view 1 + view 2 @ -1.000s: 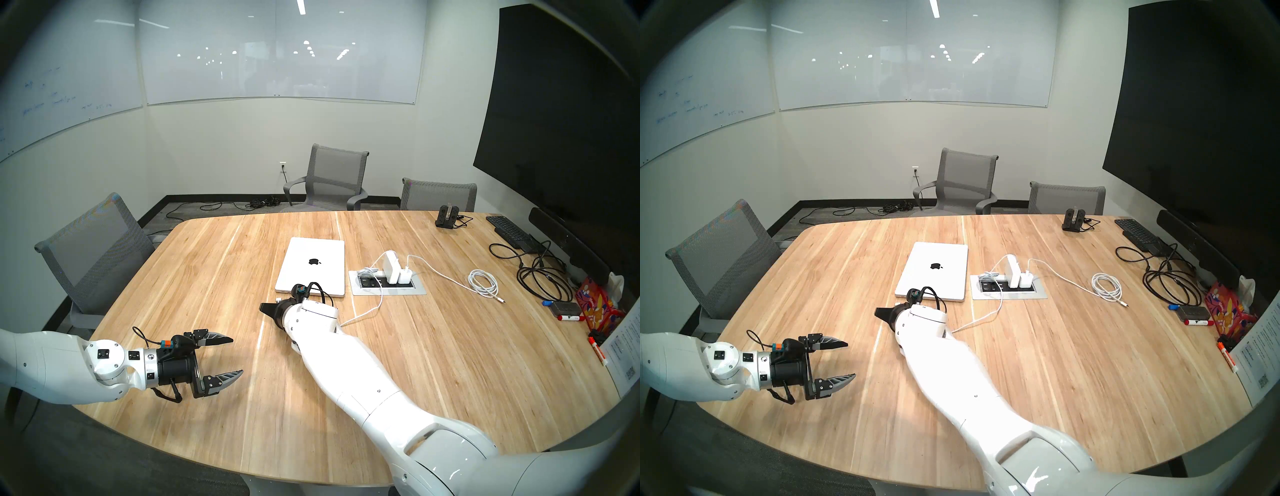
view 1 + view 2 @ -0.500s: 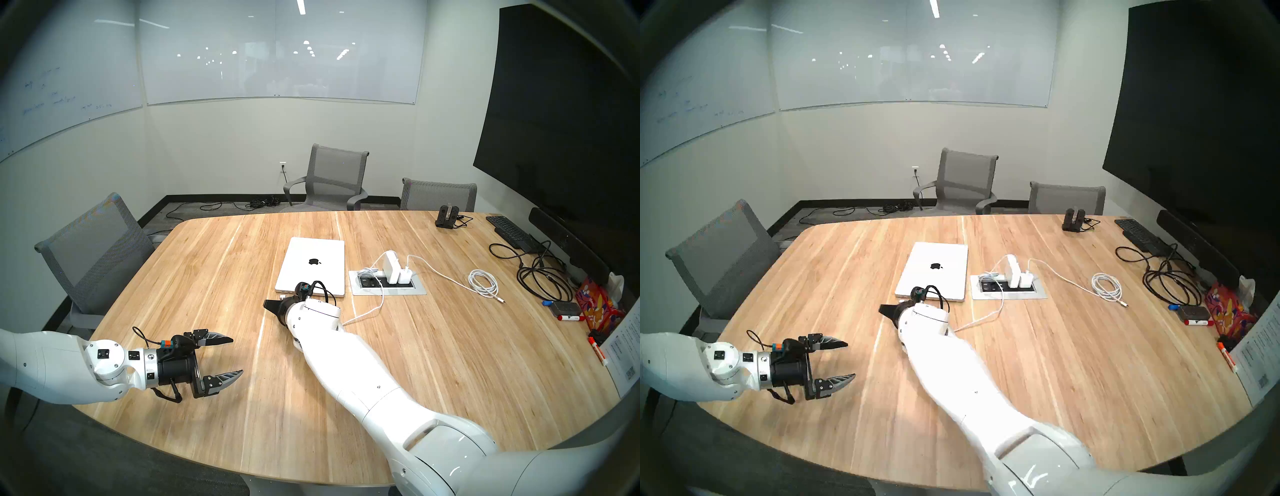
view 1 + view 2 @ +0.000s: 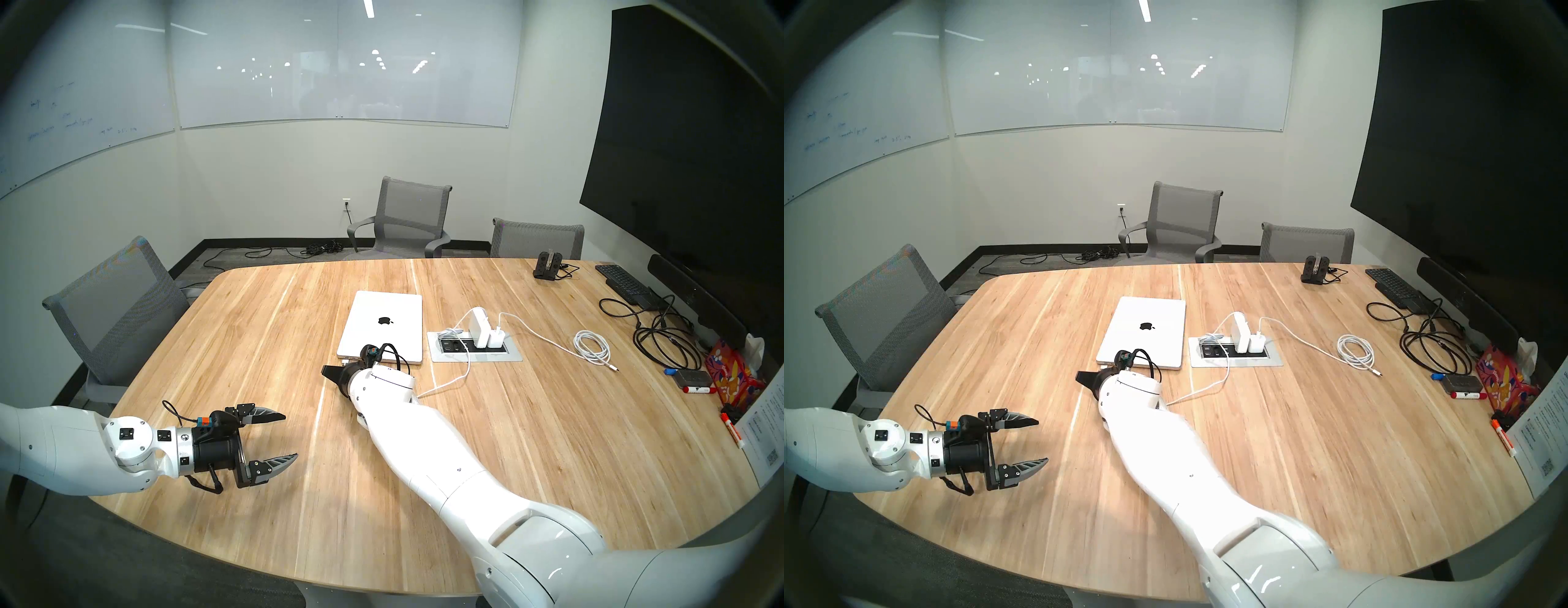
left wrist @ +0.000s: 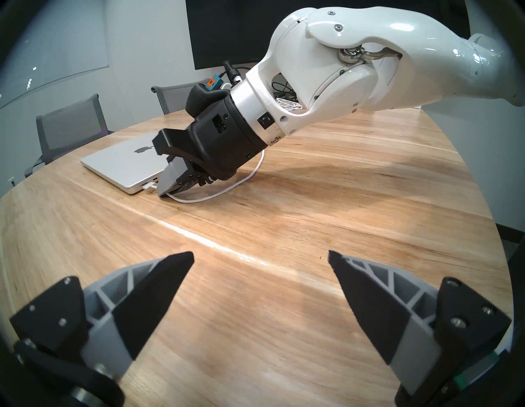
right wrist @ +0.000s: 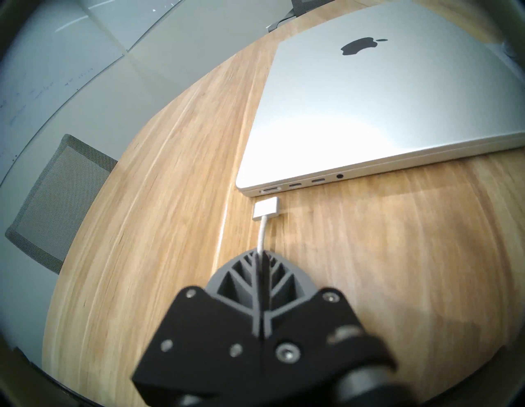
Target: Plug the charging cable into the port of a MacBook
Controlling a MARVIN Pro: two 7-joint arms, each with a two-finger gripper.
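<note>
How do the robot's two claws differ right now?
The left gripper is spread wide and holds nothing; the right gripper is pinched shut on the charging cable. The left one hangs over bare table; the right one sits close to the laptop. Both have dark pointed fingers.

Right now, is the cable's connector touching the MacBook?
Apart. The right wrist view shows bare table between the connector and the MacBook port edge, just short of the leftmost slot.

A black apple logo is seen on the MacBook point(image 5: 397, 99) lid. Whiteboard point(image 3: 76, 119) handwriting, upper left, cannot be read.
</note>
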